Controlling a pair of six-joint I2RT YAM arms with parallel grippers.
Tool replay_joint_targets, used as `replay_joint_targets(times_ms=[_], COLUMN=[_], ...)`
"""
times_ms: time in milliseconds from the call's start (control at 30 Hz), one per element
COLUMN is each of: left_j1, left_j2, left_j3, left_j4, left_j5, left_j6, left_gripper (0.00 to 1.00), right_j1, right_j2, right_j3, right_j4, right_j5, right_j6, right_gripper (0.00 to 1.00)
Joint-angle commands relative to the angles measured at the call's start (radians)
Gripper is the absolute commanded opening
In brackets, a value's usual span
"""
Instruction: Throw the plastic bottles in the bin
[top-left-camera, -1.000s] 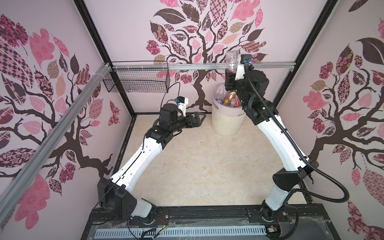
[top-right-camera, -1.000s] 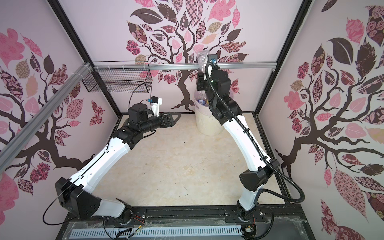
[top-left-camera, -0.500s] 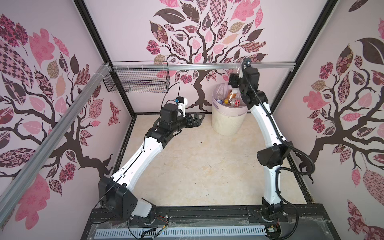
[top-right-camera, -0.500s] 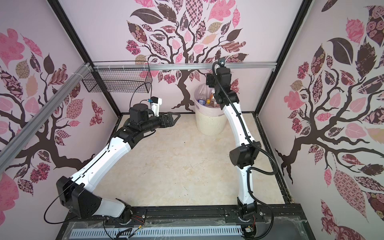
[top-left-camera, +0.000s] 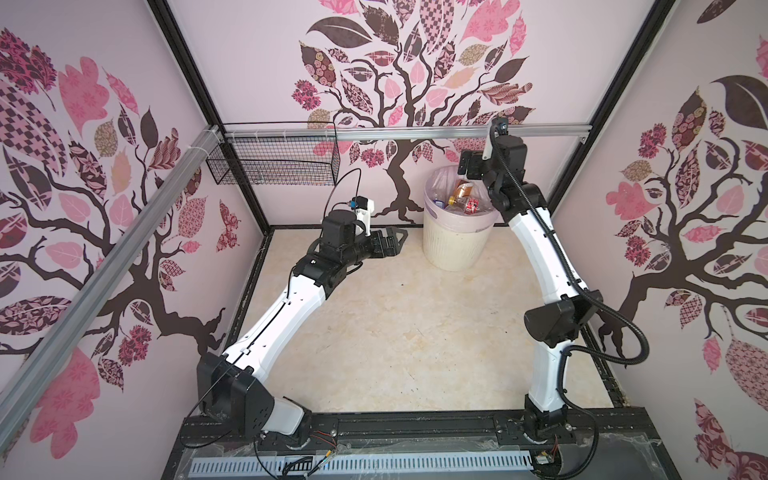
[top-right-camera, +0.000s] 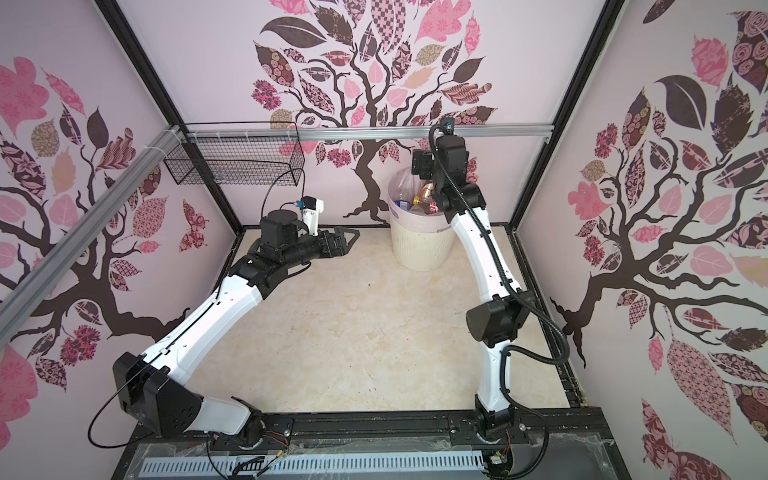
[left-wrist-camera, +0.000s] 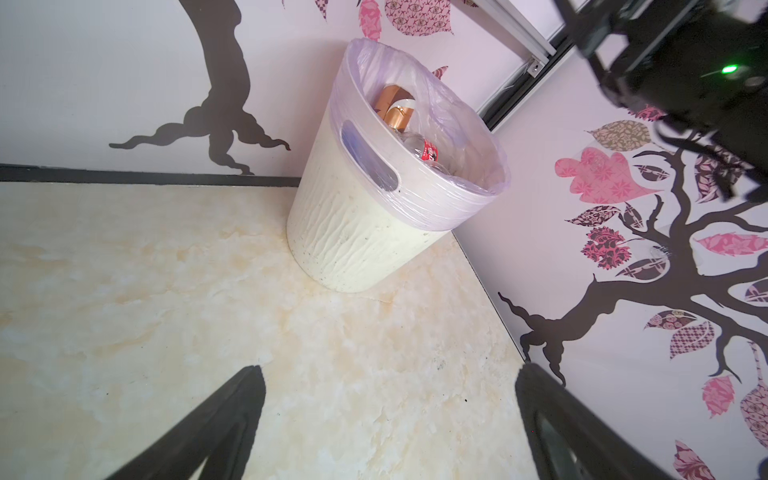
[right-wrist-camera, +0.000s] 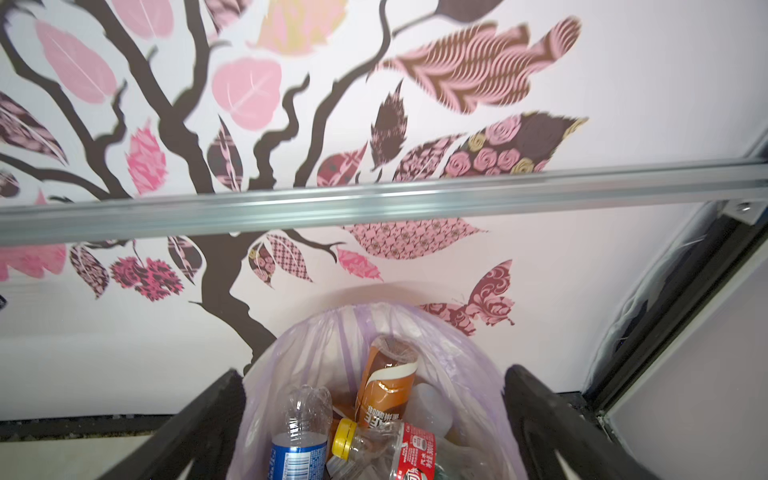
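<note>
The bin (top-left-camera: 457, 243) (top-right-camera: 419, 249) (left-wrist-camera: 357, 237), cream and ribbed with a pale pink liner (right-wrist-camera: 324, 345), stands at the back wall. Several plastic bottles (top-left-camera: 462, 199) (top-right-camera: 420, 200) lie inside it: a red-labelled one (right-wrist-camera: 413, 455) (left-wrist-camera: 428, 151), a blue-labelled one (right-wrist-camera: 299, 440) and a brown-labelled one (right-wrist-camera: 386, 390). My right gripper (top-left-camera: 469, 168) (top-right-camera: 420, 163) (right-wrist-camera: 374, 372) hangs open over the bin's mouth, holding nothing. To the left of the bin, well above the floor, my left gripper (top-left-camera: 401, 241) (top-right-camera: 353, 237) (left-wrist-camera: 389, 370) points at it, open and empty.
A black wire basket (top-left-camera: 274, 166) (top-right-camera: 237, 162) hangs on the back left wall under an aluminium rail (top-left-camera: 415, 133) (right-wrist-camera: 374, 199). The rail runs just above and behind my right gripper. Patterned walls close in the marbled floor (top-left-camera: 407, 332) on three sides.
My right gripper held a clear bottle high over the bin a second ago. It has opened, and the bottle is no longer in it. The left arm has not moved.
</note>
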Motion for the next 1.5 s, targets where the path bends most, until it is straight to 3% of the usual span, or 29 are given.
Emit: replay_joint_targets(times_ms=[0,167,300,400,533,667,833,1033,1300,1467], left_j1=[0.038,0.14,0.202,0.282,0.383,0.418,0.44,0.449,0.431,0.44], left_j2=[-0.066,-0.144,-0.158,-0.151,-0.183,-0.182,-0.196,-0.154,-0.046,0.036], left_j3=[-0.057,-0.113,-0.134,-0.174,-0.341,-0.52,-0.681,-0.769,-0.881,-0.898], left_j4=[0.015,0.021,0.037,0.077,0.221,0.363,0.537,0.641,0.763,0.879], left_j5=[-0.065,-0.18,-0.292,-0.347,-0.468,-0.674,-0.718,-0.594,-0.624,-0.525], left_j6=[0.068,0.152,0.272,0.276,0.268,0.38,0.449,0.366,0.339,0.387], left_gripper=[0.98,0.98,0.98,0.98,0.98,0.98,0.98,0.98,0.98,0.98], right_j1=[0.003,-0.003,-0.03,-0.04,-0.055,-0.058,-0.059,-0.059,-0.06,-0.06], right_j2=[-0.131,-0.325,-0.416,-0.479,-0.563,-0.589,-0.595,-0.616,-0.523,-0.468], right_j3=[-0.115,-0.533,-0.772,-0.955,-1.178,-1.362,-1.529,-1.553,-1.654,-1.839], right_j4=[0.024,0.168,0.236,0.324,0.408,0.471,0.576,0.629,0.739,1.041], right_j5=[0.046,0.126,0.188,0.284,0.334,0.373,0.344,0.249,0.26,0.184], right_j6=[0.009,-0.018,-0.011,-0.037,-0.014,0.03,0.081,0.1,0.031,0.015], right_gripper=[0.99,1.0,1.0,1.0,1.0,1.0,0.99,0.99,0.99,0.99])
